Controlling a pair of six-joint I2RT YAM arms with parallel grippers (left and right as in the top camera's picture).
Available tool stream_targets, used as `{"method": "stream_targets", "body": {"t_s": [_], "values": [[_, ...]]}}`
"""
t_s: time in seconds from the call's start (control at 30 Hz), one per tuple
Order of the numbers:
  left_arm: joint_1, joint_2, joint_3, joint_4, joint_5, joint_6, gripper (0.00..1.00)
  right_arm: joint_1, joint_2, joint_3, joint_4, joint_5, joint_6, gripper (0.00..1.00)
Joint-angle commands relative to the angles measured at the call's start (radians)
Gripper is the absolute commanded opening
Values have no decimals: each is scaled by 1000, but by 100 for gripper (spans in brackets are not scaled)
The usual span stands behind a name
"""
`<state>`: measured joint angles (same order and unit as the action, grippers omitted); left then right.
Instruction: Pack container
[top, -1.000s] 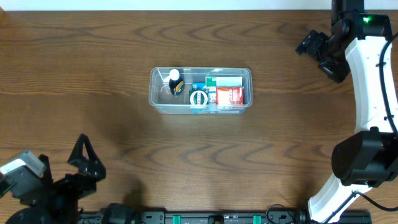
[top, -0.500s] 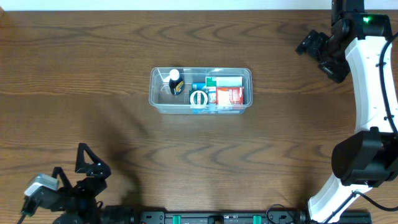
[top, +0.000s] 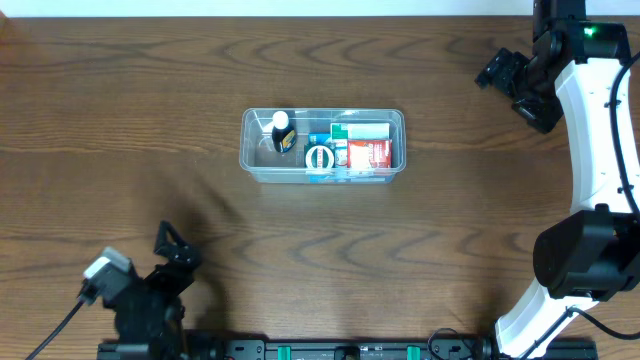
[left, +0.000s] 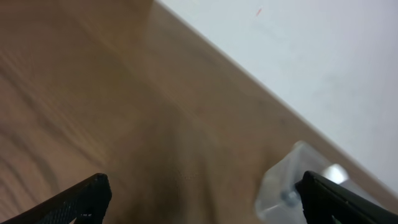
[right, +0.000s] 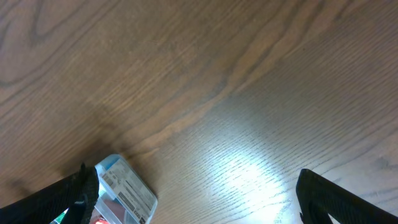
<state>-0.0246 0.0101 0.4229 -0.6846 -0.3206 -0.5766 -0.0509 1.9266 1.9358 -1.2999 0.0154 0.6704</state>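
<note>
**Tub filled, left arm drawing back**

Your container (top: 250, 163) sits mid-table, a little toward the far edge. It holds a small bottle (top: 282, 131), a white ring (top: 319, 158) and several boxes (top: 365, 143), and none of it has shifted over the last second.

The left gripper (top: 172, 247) has: it has swung along the near edge from the corner toward the middle, fingers spread and empty. The right gripper (top: 497, 70) stays at the far right corner, also spread with nothing between its fingers. You can probably treat packing as done.

The left wrist view is motion-blurred, with the tub only a pale smear. The right wrist view catches just one corner of it.
</note>
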Motion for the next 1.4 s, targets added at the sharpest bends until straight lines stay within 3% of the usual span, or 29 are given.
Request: {"method": "stream_targets", "body": {"t_s": [0.0, 0.13, 0.63, 1.37], "values": [[-6, -8, -89, 49, -3, 7, 98, -2, -12, 7, -2, 3, 13, 99], [-6, -8, -174, 120, -3, 6, 98, -2, -11, 7, -2, 3, 13, 99], [-8, -8, -270, 124, -3, 6, 98, -2, -11, 7, -2, 3, 13, 99], [-17, -7, -271, 129, -6, 26, 98, -2, -12, 7, -2, 3, 13, 99]]}}
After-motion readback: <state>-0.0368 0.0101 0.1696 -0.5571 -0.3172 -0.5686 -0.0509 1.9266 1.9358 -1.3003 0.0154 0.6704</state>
